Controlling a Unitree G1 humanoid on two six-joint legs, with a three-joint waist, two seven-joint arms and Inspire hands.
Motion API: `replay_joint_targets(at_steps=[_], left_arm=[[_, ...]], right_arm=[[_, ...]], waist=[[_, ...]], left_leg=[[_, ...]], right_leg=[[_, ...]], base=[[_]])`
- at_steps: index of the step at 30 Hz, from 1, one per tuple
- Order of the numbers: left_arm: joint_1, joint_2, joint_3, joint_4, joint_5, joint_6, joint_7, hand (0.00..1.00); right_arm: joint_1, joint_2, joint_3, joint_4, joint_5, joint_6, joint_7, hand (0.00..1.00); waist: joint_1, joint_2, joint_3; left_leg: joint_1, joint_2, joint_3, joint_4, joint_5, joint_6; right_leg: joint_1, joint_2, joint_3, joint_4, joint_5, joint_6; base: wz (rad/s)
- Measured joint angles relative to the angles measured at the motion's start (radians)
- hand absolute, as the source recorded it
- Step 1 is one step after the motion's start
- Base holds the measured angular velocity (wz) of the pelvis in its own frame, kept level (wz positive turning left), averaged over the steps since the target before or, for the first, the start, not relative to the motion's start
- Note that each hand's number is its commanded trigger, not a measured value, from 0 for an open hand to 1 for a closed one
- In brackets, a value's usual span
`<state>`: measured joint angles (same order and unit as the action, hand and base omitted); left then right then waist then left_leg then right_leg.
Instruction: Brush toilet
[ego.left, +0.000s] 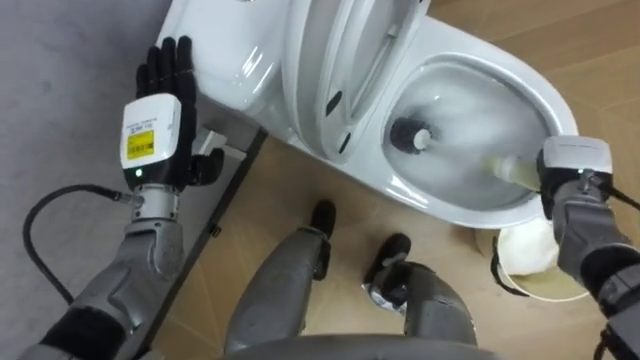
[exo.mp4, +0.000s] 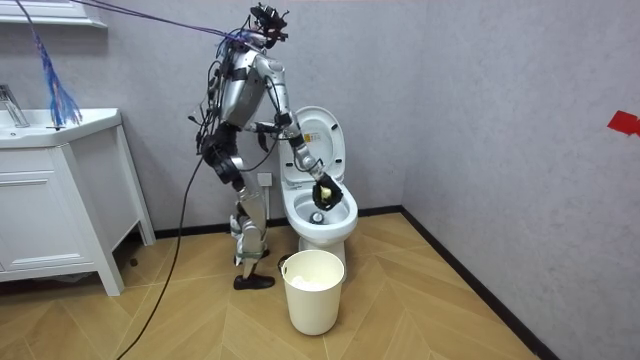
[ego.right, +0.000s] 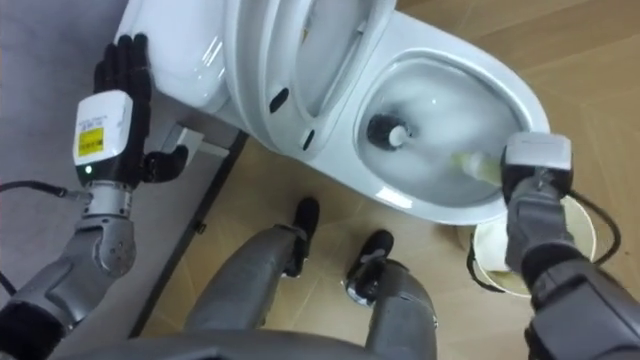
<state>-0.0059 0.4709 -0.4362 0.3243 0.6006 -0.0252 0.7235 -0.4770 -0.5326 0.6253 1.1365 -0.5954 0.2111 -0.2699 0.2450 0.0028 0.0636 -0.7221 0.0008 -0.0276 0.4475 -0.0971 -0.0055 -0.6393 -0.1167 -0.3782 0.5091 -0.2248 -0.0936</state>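
While the white back of the right hand (ego.left: 575, 170) covers most of its grip, the hand is closed round the pale handle of the brush (ego.left: 508, 168) at the right rim of the toilet (ego.left: 545, 95). The handle blurs out towards the dark brush head (ego.left: 412, 135), low in the bowl. A white bucket (ego.left: 525, 255) lies half hidden beneath that forearm. The left hand (ego.left: 160, 100) is held flat with its fingers straight, beside the cistern (ego.left: 215, 50), which the top edge cuts off.
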Motion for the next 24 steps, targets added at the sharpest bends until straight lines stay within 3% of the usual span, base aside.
replay_joint_targets(at_steps=[3,5,6,9,15,19,22,23,24], left_arm=[[-0.009,0.023,0.027,-0.034,0.045,0.0,0.011,0.0],[-0.015,0.023,0.032,-0.038,0.063,0.004,0.011,0.0],[-0.014,0.025,0.042,-0.038,0.076,0.005,0.011,0.0],[-0.021,0.028,0.071,-0.039,0.113,0.005,0.012,0.0],[-0.059,0.027,0.069,-0.031,0.134,0.023,-0.014,0.0],[-0.085,0.025,0.05,-0.017,0.152,0.027,-0.039,0.0],[-0.112,0.019,-0.021,-0.005,0.15,0.026,-0.059,0.0],[-0.114,0.016,-0.03,-0.005,0.15,0.025,-0.06,0.0],[-0.11,0.016,-0.048,-0.005,0.151,0.023,-0.062,0.0]], right_arm=[[-0.122,-0.041,-0.008,0.05,0.015,-0.039,0.0,1.0],[-0.161,-0.067,-0.012,0.06,0.015,-0.049,-0.001,1.0],[-0.179,-0.074,-0.02,0.062,0.007,-0.06,-0.001,1.0],[-0.192,-0.105,-0.03,0.064,0.006,-0.092,-0.004,1.0],[-0.169,-0.099,-0.03,0.061,-0.008,-0.09,-0.007,1.0],[-0.142,-0.074,-0.026,0.018,-0.1,-0.078,0.01,1.0],[-0.093,-0.056,0.052,-0.028,-0.203,-0.033,0.067,1.0],[-0.085,-0.048,0.053,-0.029,-0.221,-0.019,0.075,1.0],[-0.072,-0.034,0.052,-0.032,-0.243,0.009,0.084,1.0]], waist=[[0.0,-0.038,0.0145],[-0.002,-0.046,0.0156],[-0.003,-0.061,0.0151],[-0.016,-0.082,0.0144],[-0.023,-0.084,0.0132],[-0.016,-0.052,0.0139],[0.003,0.018,0.0134],[0.008,0.027,0.0123],[0.009,0.044,0.004]], left_leg=[[-0.042,-0.012,0.012,0.012,0.011,-0.001],[-0.054,-0.012,0.014,0.026,0.011,0.0],[-0.054,-0.011,0.023,0.027,0.012,0.001],[-0.062,-0.012,0.019,0.037,0.014,0.004],[-0.071,-0.017,0.017,0.075,0.015,0.006],[-0.072,-0.018,0.007,0.093,0.006,0.018],[-0.071,-0.017,-0.004,0.103,-0.003,0.021],[-0.072,-0.017,-0.004,0.104,-0.004,0.022],[-0.072,-0.017,-0.006,0.099,-0.002,0.022]], right_leg=[[-0.065,-0.016,0.02,0.052,-0.009,-0.005],[-0.078,-0.021,0.022,0.067,-0.01,-0.006],[-0.086,-0.024,0.032,0.074,-0.01,-0.006],[-0.095,-0.027,0.035,0.083,-0.009,-0.004],[-0.093,-0.04,0.031,0.107,-0.008,0.002],[-0.084,-0.04,0.018,0.114,-0.014,0.012],[-0.063,-0.036,0.006,0.106,-0.003,0.024],[-0.063,-0.035,0.005,0.103,0.001,0.024],[-0.062,-0.034,0.001,0.093,0.01,0.023]], base=[[-0.03],[-0.03],[-0.11],[-0.04],[0.0],[0.05],[0.09],[-0.11],[-0.12]])
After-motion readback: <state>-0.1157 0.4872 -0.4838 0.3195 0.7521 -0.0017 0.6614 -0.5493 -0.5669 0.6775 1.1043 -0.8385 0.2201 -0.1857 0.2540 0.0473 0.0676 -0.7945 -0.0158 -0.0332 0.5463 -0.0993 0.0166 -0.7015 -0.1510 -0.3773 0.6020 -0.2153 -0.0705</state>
